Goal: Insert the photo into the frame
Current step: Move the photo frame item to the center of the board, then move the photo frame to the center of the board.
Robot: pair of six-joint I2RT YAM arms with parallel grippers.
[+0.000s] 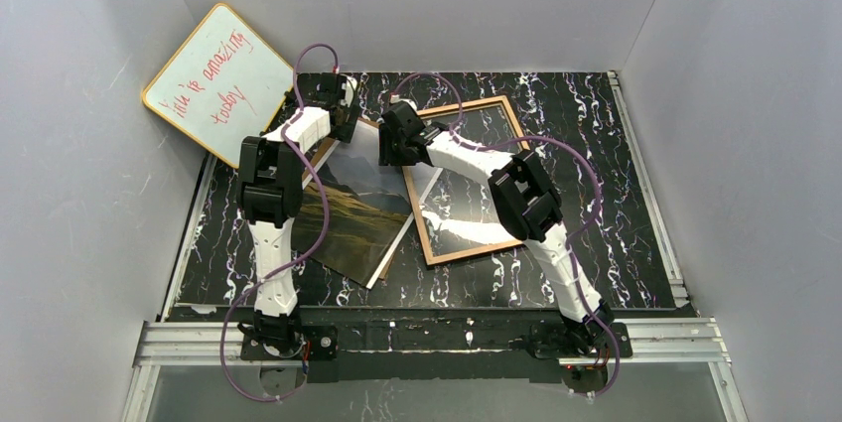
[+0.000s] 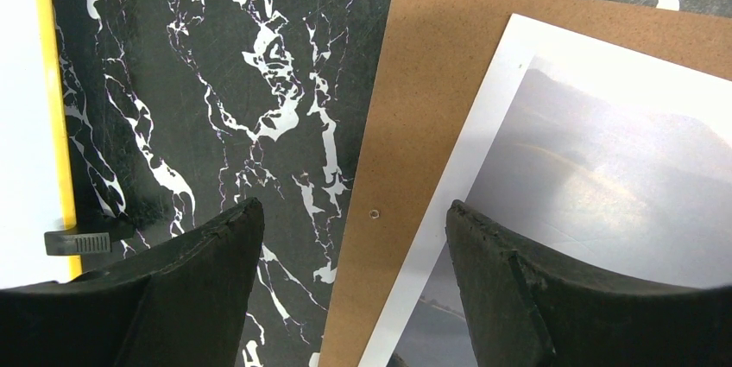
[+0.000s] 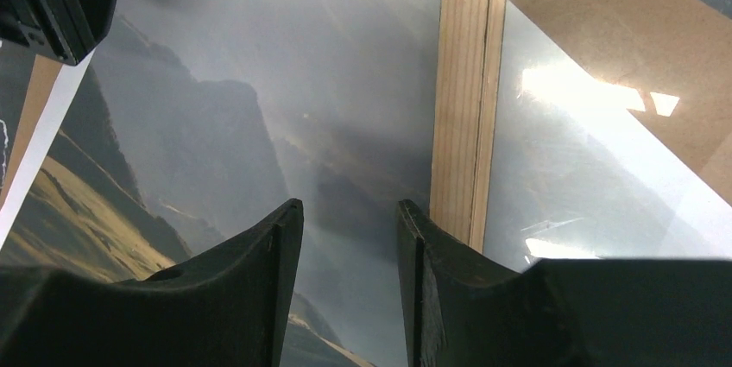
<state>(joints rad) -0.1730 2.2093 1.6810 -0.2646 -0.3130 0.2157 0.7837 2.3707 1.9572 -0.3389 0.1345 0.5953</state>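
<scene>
Photo (image 1: 362,209) lies face up under both grippers, on the backing (image 2: 414,108); right gripper (image 3: 350,211) above it, fingers narrowly parted, holding nothing, frame (image 3: 466,99) rail just right; farther, left gripper (image 2: 354,211) spread wide over the backing's edge; whiteboard (image 1: 223,79) to its left.

Photo (image 1: 359,211) misty grey, olive-brown; frame (image 1: 467,253) light wood; table (image 1: 621,194) black, white-veined.

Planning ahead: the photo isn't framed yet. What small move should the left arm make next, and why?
Probably lower the left fingers toward the edge of the photo: they stand open astride it, and the photo lies on the panel, not inside the frame.
</scene>
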